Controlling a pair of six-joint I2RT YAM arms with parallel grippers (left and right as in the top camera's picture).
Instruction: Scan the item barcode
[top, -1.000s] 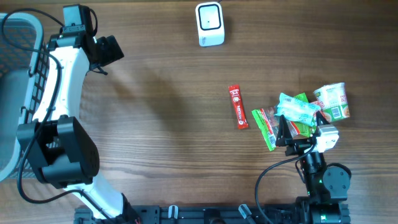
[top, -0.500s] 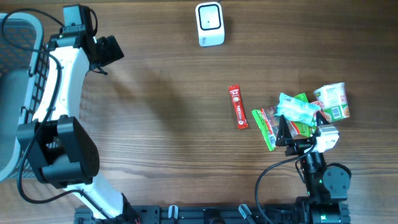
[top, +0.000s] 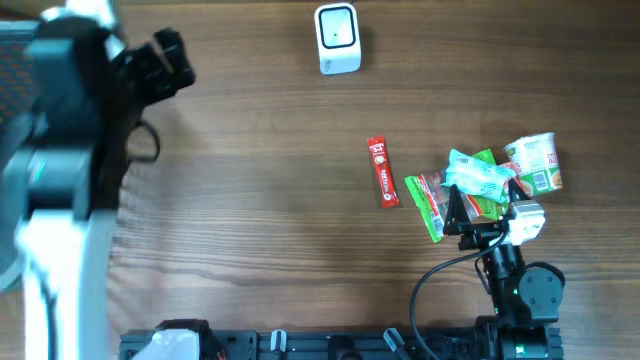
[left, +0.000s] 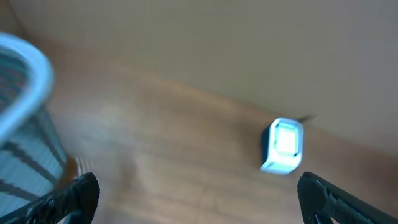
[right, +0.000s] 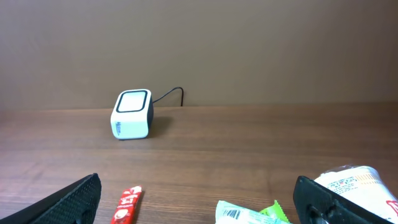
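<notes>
Since the earlier view only the left arm has moved: it has swung up toward the overhead camera and now shows as a large blur at the left edge, while the right arm and all the goods lie as they were. The left jaws are spread wide with nothing between them. They look across the counter toward the scanner, with the basket at their left. The right jaws are also spread wide and empty, low at the near edge. Just in front of them lies the heap of goods: a green packet, a pale packet over it, and a cup at the right. A red stick packet lies alone, left of the heap and between it and the scanner, and its long axis runs almost straight away from the robot. I judge the right arm much nearer to every item, so the pick belongs to it, closing across the stick's short side. Which item is to be scanned first I cannot tell.
</notes>
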